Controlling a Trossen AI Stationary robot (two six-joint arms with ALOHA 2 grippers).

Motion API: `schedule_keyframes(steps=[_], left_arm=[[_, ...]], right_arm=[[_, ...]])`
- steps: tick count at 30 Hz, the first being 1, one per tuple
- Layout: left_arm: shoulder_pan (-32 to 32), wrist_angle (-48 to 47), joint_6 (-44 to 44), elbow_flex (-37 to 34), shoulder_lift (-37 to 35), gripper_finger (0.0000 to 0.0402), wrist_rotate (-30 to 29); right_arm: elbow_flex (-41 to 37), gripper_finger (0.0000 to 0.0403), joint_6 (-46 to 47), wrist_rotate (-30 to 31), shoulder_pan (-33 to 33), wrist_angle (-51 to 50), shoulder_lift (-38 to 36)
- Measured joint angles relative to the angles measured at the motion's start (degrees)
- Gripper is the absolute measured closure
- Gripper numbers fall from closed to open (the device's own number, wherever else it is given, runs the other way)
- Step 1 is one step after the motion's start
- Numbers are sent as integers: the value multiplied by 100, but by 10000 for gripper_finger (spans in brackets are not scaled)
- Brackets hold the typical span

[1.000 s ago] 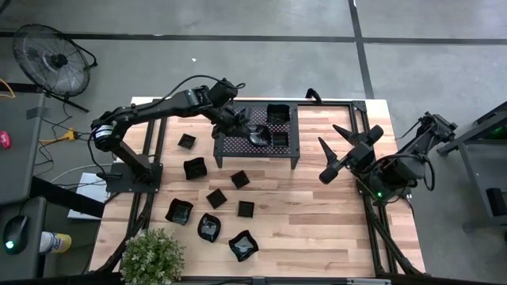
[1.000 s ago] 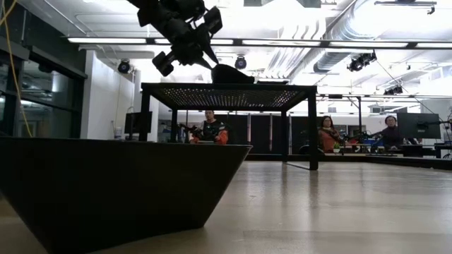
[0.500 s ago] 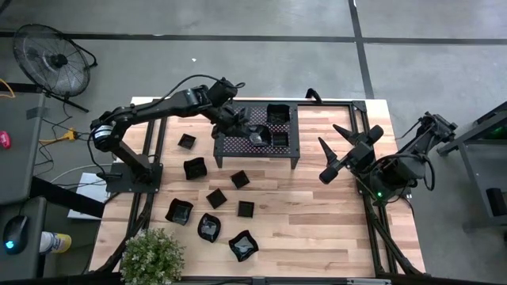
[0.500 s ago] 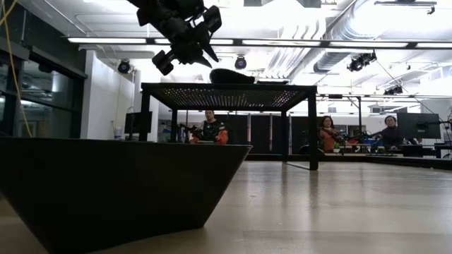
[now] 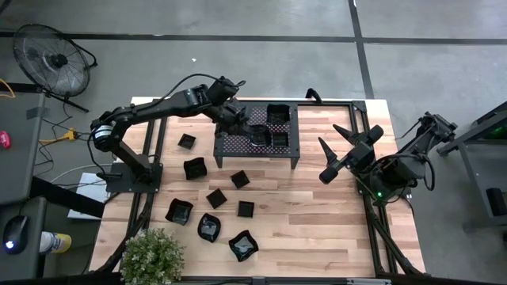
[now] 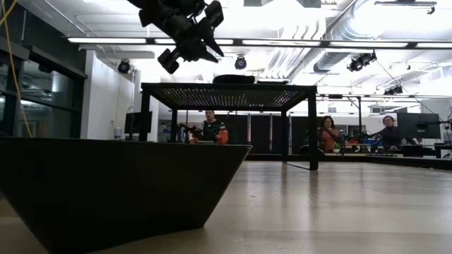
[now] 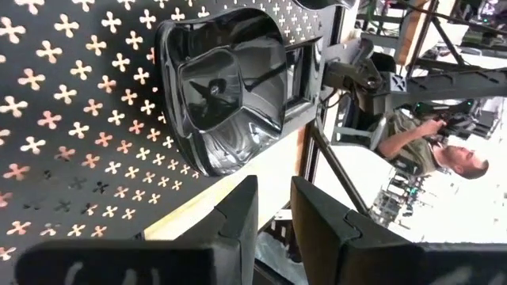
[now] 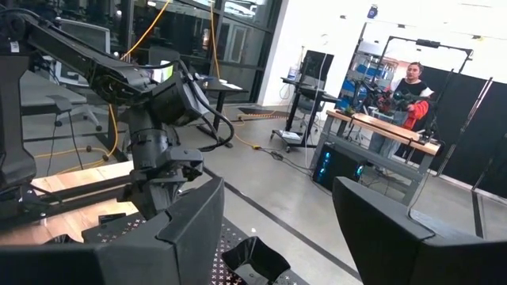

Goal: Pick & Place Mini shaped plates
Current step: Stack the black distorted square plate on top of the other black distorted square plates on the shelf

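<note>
Fingers of the left gripper [image 7: 273,229] stand a narrow gap apart with nothing between them; it hangs just above the perforated rack [image 5: 238,144], clear of its top, as the low view shows [image 6: 201,48]. Directly ahead of those fingertips, a glossy wavy-rimmed plate [image 7: 226,87] rests flat on the rack's perforated surface, apart from the gripper. In the high view that plate [image 5: 259,136] lies just beside the gripper [image 5: 238,119], toward the rack's middle, and square plates [image 5: 277,115] sit on the rack farther from the gripper, on the side away from the left arm's base. From table height the plate on the rack shows only as a low dark shape [image 6: 234,79] on the top surface.

Off the rack, on the wooden table [image 5: 317,214] nearer the left arm's base, several more mini plates lie scattered: a small square one [image 5: 187,142], a larger square one [image 5: 194,168], others below it [image 5: 216,197], and wavy-rimmed ones [image 5: 243,245] toward the potted plant [image 5: 152,255].

At the table's far side from the left gripper, well apart from every plate, the right gripper [image 5: 339,146] waits with its fingers spread wide and empty; past its own fingers [image 8: 194,229] the left arm [image 8: 150,103] is seen over the rack.
</note>
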Motion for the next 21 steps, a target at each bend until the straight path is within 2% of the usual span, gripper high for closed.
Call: schedule_keyframes(steps=[21], left_arm=[[0, 108, 313, 0, 0, 323, 24]], right_arm=[[0, 169, -148, 0, 0, -2, -2]])
